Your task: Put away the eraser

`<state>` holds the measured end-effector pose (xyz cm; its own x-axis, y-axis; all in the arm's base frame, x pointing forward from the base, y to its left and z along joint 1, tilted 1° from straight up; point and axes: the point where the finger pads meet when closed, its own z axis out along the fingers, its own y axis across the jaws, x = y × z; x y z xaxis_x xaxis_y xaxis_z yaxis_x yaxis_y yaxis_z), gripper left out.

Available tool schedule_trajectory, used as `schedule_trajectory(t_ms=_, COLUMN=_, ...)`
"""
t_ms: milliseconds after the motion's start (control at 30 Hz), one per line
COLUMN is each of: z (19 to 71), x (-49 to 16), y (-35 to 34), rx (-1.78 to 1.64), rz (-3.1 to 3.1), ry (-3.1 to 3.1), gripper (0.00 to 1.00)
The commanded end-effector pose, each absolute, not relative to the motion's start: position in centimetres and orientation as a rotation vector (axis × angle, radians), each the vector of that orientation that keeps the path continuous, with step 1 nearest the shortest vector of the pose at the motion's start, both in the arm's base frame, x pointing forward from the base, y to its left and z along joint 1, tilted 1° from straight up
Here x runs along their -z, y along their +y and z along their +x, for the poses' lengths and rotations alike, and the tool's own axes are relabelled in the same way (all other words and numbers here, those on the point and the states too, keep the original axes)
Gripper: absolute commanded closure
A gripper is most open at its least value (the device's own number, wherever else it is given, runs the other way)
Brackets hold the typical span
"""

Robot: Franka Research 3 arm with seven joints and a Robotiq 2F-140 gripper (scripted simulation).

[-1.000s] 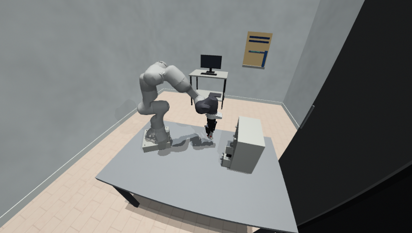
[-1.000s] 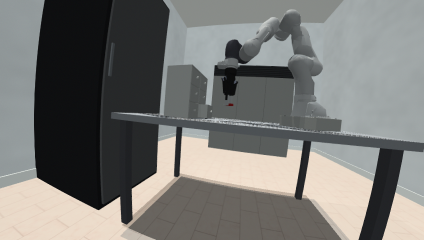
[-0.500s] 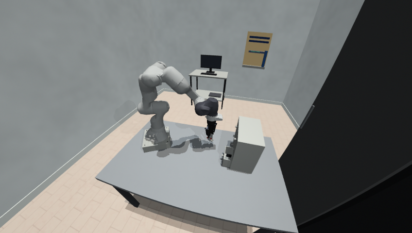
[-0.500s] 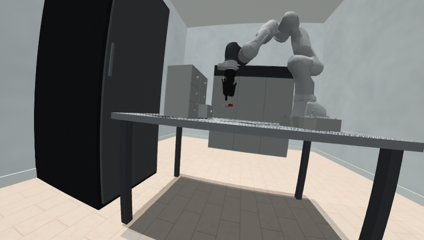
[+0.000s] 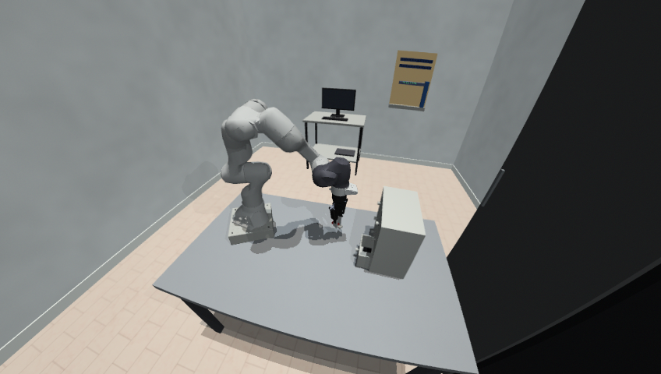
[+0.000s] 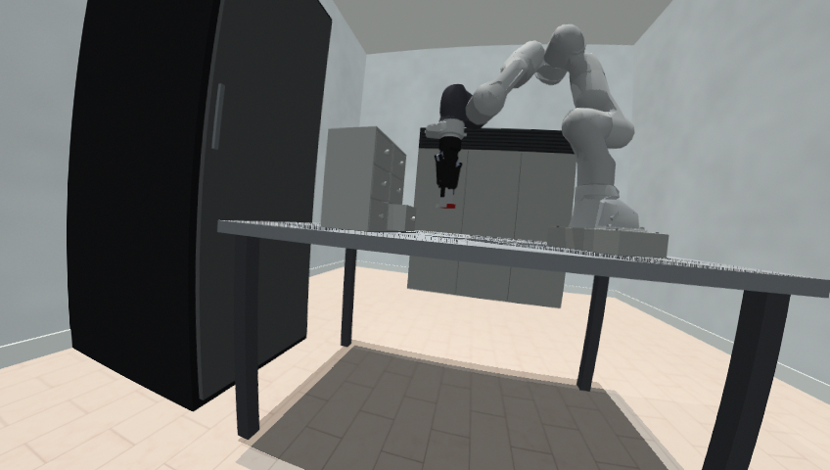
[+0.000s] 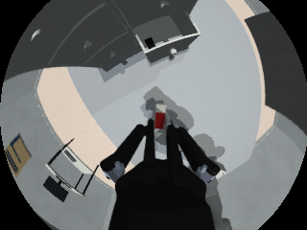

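Note:
My gripper point(image 5: 337, 222) point(image 6: 445, 195) point(image 7: 159, 115) points down and is shut on the red and white eraser point(image 5: 339, 226) point(image 6: 446, 205) point(image 7: 160, 118), holding it a little above the grey table point(image 5: 301, 287) point(image 6: 524, 258). The small grey chest point(image 5: 401, 227) point(image 6: 352, 174) point(image 7: 77, 19) stands to the right of the gripper, apart from it. Its bottom drawer point(image 5: 362, 253) point(image 6: 399, 216) point(image 7: 168, 34) is pulled partly out. A small dark thing point(image 5: 367, 250) point(image 7: 149, 42) shows inside that drawer. The other drawers are pushed in.
The arm's base point(image 5: 250, 227) point(image 6: 605, 232) stands at the table's far left. A tall black cabinet point(image 5: 579, 185) point(image 6: 174, 192) stands beside the table behind the chest. A desk with a monitor point(image 5: 338, 99) is at the back wall.

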<state>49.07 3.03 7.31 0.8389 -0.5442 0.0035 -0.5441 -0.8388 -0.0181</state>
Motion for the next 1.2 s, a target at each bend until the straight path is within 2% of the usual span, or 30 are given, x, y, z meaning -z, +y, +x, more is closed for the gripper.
schedule_trajectory(t_ms=0, z=49.2, x=-7.3, y=1.7, rx=0.011, rz=-3.034, ry=0.75, gripper=0.89)
schedule_trajectory(t_ms=1167, z=49.4, x=-7.2, y=-0.8, rx=0.014, rz=-3.064, ry=0.614, gripper=0.89)
